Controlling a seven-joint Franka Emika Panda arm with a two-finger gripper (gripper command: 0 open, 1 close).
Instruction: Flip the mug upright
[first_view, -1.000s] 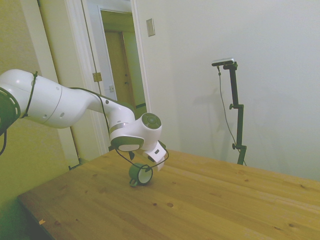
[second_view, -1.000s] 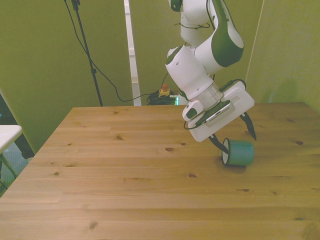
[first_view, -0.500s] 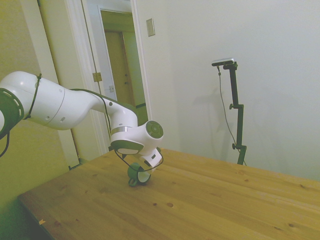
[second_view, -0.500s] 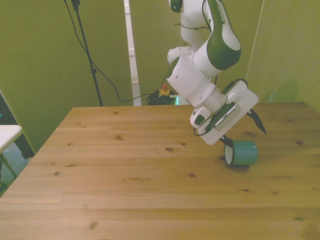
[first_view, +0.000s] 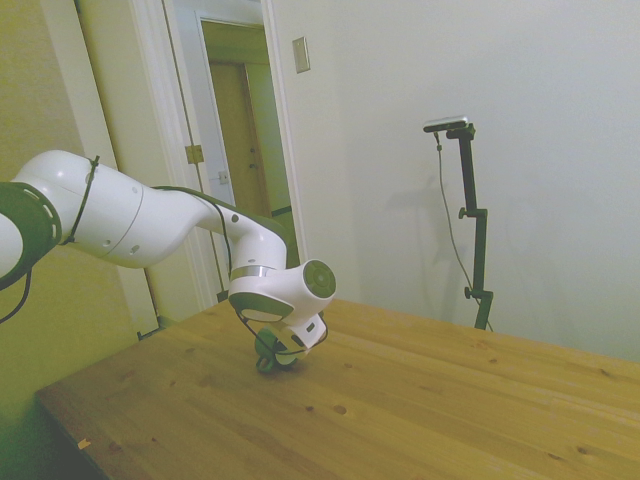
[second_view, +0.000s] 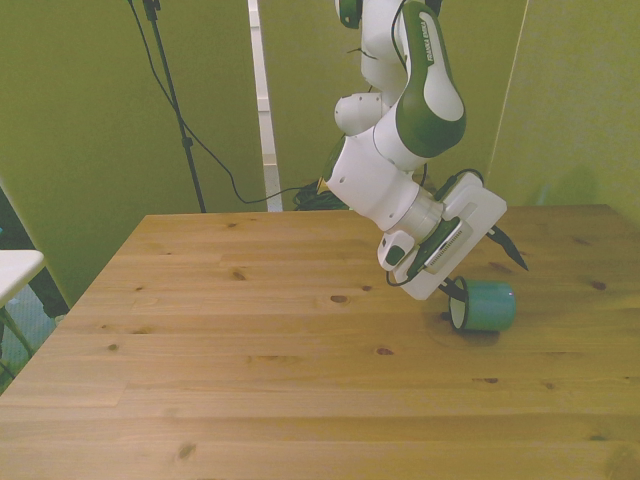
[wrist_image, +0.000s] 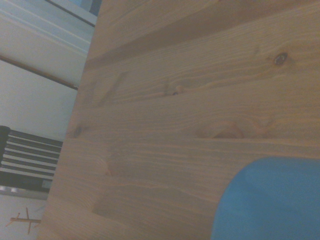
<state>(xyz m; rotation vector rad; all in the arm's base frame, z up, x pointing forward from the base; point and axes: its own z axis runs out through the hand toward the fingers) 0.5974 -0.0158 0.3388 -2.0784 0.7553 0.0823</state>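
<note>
The teal mug (second_view: 486, 307) lies on its side on the wooden table (second_view: 250, 350), toward the front view's right, its white-lined mouth turned to the front view's left. My gripper (second_view: 481, 267) hangs tilted just above it and is open. One dark finger (second_view: 455, 290) reaches down beside the mug's rim, while the other finger (second_view: 506, 246) stands behind the mug. In the side view the mug (first_view: 267, 354) is mostly hidden behind the gripper (first_view: 280, 350). The wrist view shows a blurred teal mug (wrist_image: 270, 200) on the planks.
The tabletop (first_view: 450, 400) stretches wide toward the front view's left and toward the near edge. A white object (second_view: 15, 268) stands off the table at the front view's left. An open doorway (first_view: 240, 120) lies behind the arm.
The gripper has moved sideways and tilted further over the mug, covering more of it in the side view. The mug has hardly moved.
</note>
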